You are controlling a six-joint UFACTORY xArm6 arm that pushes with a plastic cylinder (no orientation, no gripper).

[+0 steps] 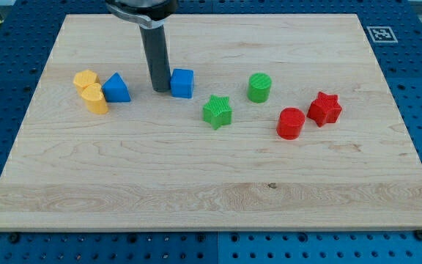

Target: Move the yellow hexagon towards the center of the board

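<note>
The yellow hexagon [84,79] lies at the view's left on the wooden board [211,191], touching a second yellow block [94,99] just below it. A blue triangle block [116,89] sits right beside both. My tip [160,89] stands on the board between the blue triangle and a blue cube [182,83], close against the cube's left side. The tip is well to the right of the yellow hexagon, with the blue triangle in between.
A green star [217,111] lies near the middle. A green cylinder [259,87] is to its upper right. A red cylinder [291,123] and a red star [324,108] lie at the right. A marker tag [380,34] sits off the board's top right corner.
</note>
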